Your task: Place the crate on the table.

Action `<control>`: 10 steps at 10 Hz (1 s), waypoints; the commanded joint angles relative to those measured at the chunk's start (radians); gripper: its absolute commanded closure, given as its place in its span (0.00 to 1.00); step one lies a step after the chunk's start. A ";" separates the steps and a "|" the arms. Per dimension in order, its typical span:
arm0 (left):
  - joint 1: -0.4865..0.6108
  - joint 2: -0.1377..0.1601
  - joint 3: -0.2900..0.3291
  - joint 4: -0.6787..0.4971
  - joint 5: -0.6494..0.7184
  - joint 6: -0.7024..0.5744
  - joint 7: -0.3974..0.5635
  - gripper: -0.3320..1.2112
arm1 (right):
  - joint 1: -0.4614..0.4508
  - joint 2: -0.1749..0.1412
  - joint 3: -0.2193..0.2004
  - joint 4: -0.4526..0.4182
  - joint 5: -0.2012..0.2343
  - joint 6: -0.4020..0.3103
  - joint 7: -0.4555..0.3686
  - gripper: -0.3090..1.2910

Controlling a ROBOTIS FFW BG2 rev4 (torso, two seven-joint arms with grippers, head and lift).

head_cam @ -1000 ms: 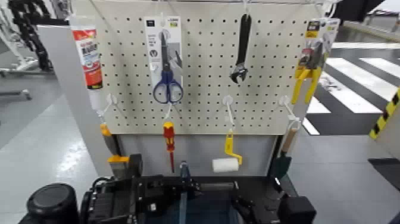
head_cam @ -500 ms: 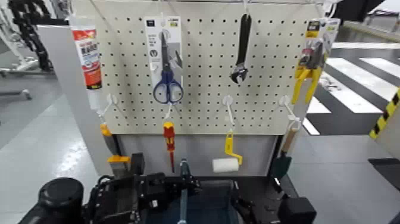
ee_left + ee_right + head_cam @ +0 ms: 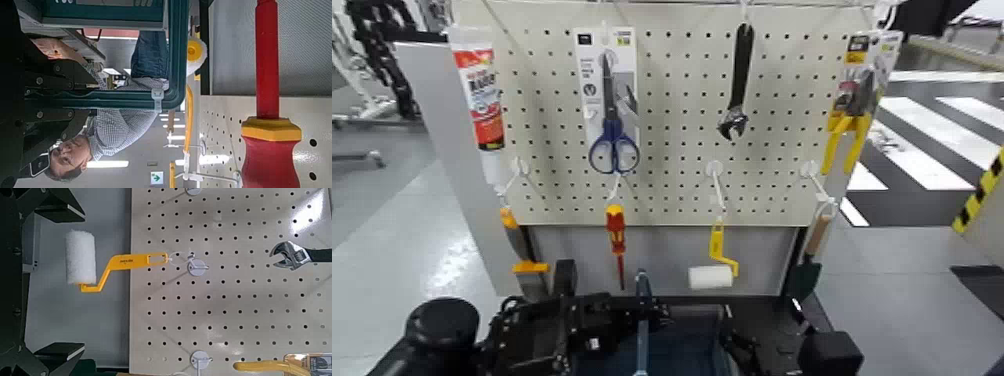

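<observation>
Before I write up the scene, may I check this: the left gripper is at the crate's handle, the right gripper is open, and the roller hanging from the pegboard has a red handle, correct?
Not quite: the roller's handle is yellow, as the head view shows. The left gripper is at the crate's handle, and the right gripper is open.

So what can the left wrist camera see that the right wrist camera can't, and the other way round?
Only the left wrist view: the red-and-yellow screwdriver, the teal plastic crate with the black left gripper at its handle bar, and a person in a checked shirt.

Only the right wrist view: the silver wrench with a black handle, and the open black right gripper.

Both: the beige pegboard full of holes, and the white fluffy roller with a yellow handle.
</observation>
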 commanded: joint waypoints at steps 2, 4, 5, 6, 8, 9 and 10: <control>0.002 0.000 -0.002 0.007 0.000 -0.010 -0.023 0.65 | 0.002 0.001 -0.003 0.000 -0.004 -0.001 0.000 0.28; 0.005 -0.002 0.009 -0.008 -0.009 -0.019 -0.023 0.46 | 0.002 0.001 -0.005 -0.002 -0.004 -0.001 0.000 0.28; 0.022 -0.005 0.035 -0.048 -0.031 -0.031 -0.009 0.38 | 0.003 0.001 -0.005 -0.003 -0.004 0.000 0.000 0.28; 0.040 -0.008 0.056 -0.080 -0.031 -0.031 0.030 0.33 | 0.003 -0.001 -0.005 -0.003 -0.004 0.003 0.000 0.28; 0.097 -0.026 0.118 -0.156 -0.031 -0.031 0.108 0.32 | 0.005 -0.001 -0.006 -0.006 -0.005 0.008 0.000 0.28; 0.134 -0.035 0.150 -0.202 -0.031 -0.034 0.155 0.32 | 0.005 0.001 -0.008 -0.006 -0.004 0.009 0.000 0.28; 0.169 -0.043 0.184 -0.252 -0.031 -0.045 0.200 0.32 | 0.005 0.001 -0.008 -0.008 -0.005 0.011 0.000 0.28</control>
